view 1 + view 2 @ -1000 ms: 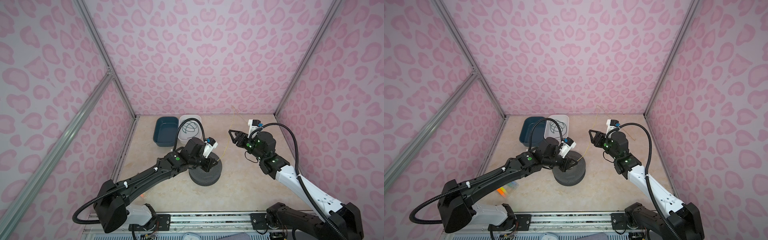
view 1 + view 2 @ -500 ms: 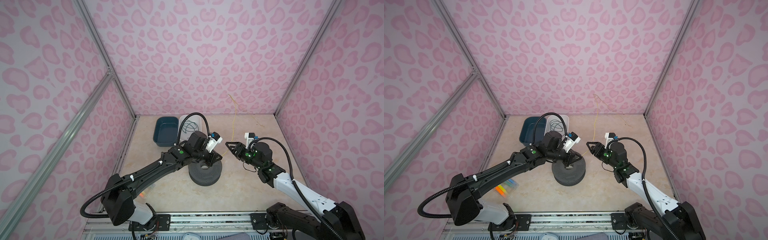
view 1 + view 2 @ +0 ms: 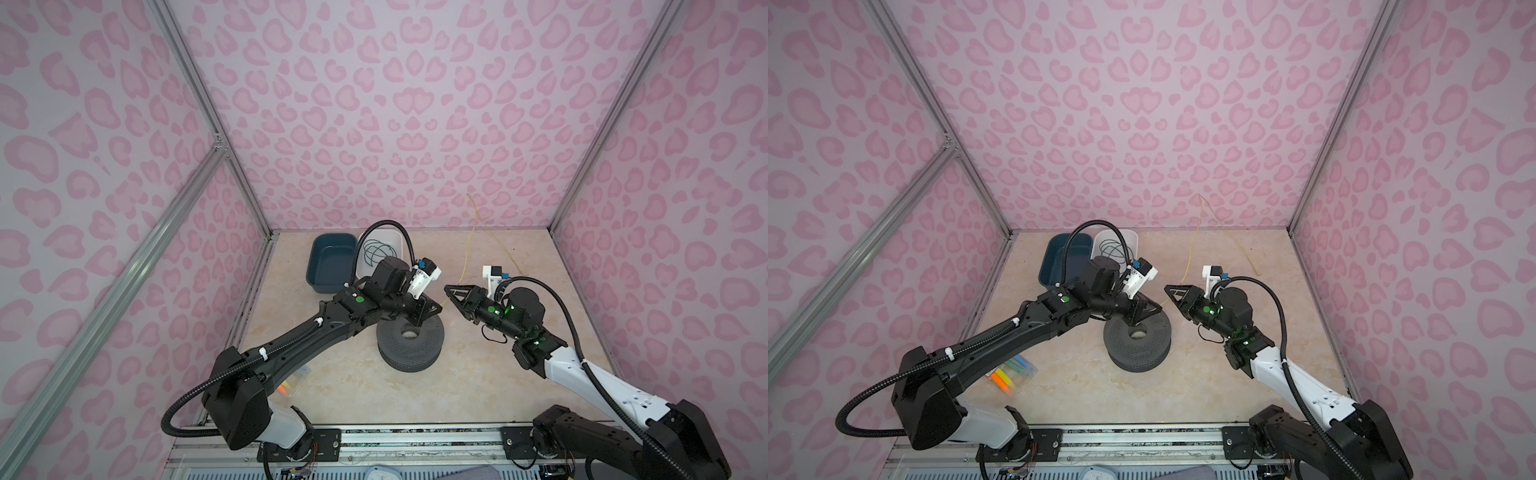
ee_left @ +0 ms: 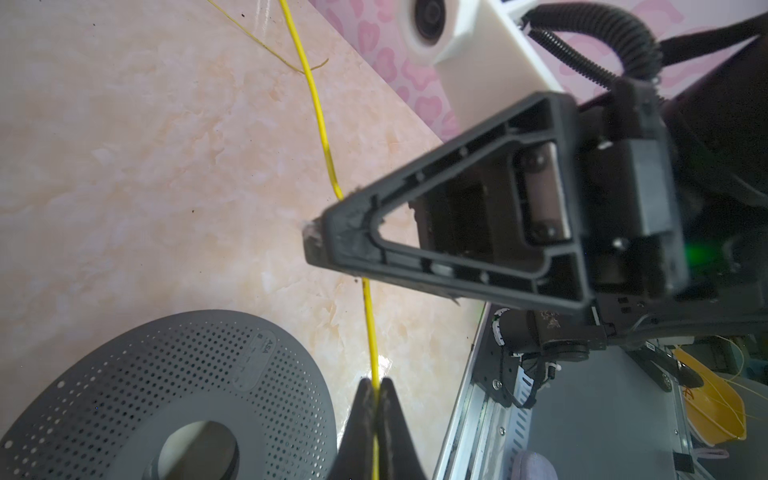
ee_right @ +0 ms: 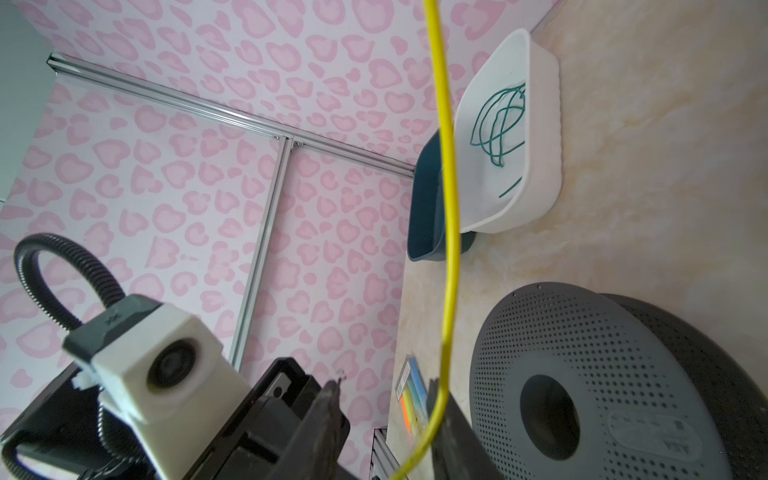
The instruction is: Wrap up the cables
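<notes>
A thin yellow cable (image 3: 467, 249) (image 3: 1189, 257) rises from between the two grippers toward the back wall. My left gripper (image 4: 376, 390) (image 3: 432, 309) is shut on it just over the far rim of a grey perforated spool (image 3: 409, 340) (image 4: 166, 374). My right gripper (image 5: 386, 390) (image 3: 448, 288) faces it from the right, open, with the yellow cable (image 5: 446, 249) passing between its fingers close to one finger. In the left wrist view one right finger (image 4: 415, 232) crosses in front of the cable. A dark green cable (image 5: 498, 124) (image 3: 376, 253) lies in loose loops in the white bin (image 5: 544, 124).
A dark blue bin (image 3: 328, 266) (image 3: 1063, 266) stands beside the white bin at the back left. A pack of coloured markers (image 3: 1011, 374) lies front left, under the left arm. Pink patterned walls close three sides; a metal rail (image 3: 374, 440) runs along the front.
My right gripper has come down and leftward to the yellow cable beside the left gripper, and its jaws have narrowed. The left gripper, still shut, shifted slightly up and back over the spool.
</notes>
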Action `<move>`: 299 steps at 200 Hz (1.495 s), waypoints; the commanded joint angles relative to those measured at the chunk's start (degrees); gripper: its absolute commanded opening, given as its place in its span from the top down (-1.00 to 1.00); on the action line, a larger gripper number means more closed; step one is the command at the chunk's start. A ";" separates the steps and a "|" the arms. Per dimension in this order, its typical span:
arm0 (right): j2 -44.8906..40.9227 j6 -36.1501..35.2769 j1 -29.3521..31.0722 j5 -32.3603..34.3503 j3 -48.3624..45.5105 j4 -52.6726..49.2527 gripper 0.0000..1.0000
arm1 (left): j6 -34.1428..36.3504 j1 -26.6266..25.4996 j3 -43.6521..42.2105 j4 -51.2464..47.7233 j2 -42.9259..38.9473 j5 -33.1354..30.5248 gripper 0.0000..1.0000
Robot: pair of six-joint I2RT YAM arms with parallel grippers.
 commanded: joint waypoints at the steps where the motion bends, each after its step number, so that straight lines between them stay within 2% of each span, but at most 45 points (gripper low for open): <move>1: -1.18 -1.28 0.96 2.36 0.14 -3.76 0.25 | 0.57 0.26 1.14 2.18 0.82 1.56 0.93; 38: 0.85 -0.47 1.43 1.56 0.87 -1.71 0.54 | 0.39 0.27 1.42 2.65 1.49 2.14 0.92; 52: 2.35 -0.72 1.39 0.25 1.47 -0.50 0.84 | 0.18 0.25 1.56 2.82 1.76 2.79 0.93; 63: 3.26 -0.62 1.60 0.04 1.72 -0.17 1.00 | 0.10 0.24 1.57 2.85 1.90 3.07 0.93; 120: 0.91 -3.32 2.32 4.36 0.68 -2.40 1.00 | 0.57 0.26 0.12 2.20 0.23 3.50 0.89; 169: 0.25 -5.83 2.45 4.83 1.34 -3.74 1.00 | 0.57 0.30 0.47 1.97 0.12 3.83 0.84; 182: 0.14 -6.19 2.41 4.80 1.24 -3.89 1.00 | 0.53 0.27 0.52 1.87 0.21 3.99 0.75; 209: -0.58 -6.70 2.57 5.40 0.60 -3.50 1.00 | 0.42 0.37 0.71 1.34 -0.05 3.86 0.41; 227: -1.10 -7.07 2.49 6.06 0.29 -3.76 1.00 | 0.50 0.33 0.61 1.10 -0.50 3.86 0.29; 231: -1.20 -7.25 2.50 6.17 0.31 -3.91 1.00 | 0.52 0.38 0.55 1.13 -0.72 3.76 0.20; 277: -2.64 -8.51 2.49 7.23 0.58 -5.46 1.00 | 0.84 0.95 -1.31 0.50 -3.13 2.98 0.17; 299: -3.09 -8.21 2.50 7.69 0.40 -5.43 1.00 | 1.12 1.01 -3.17 0.53 -3.57 4.26 0.04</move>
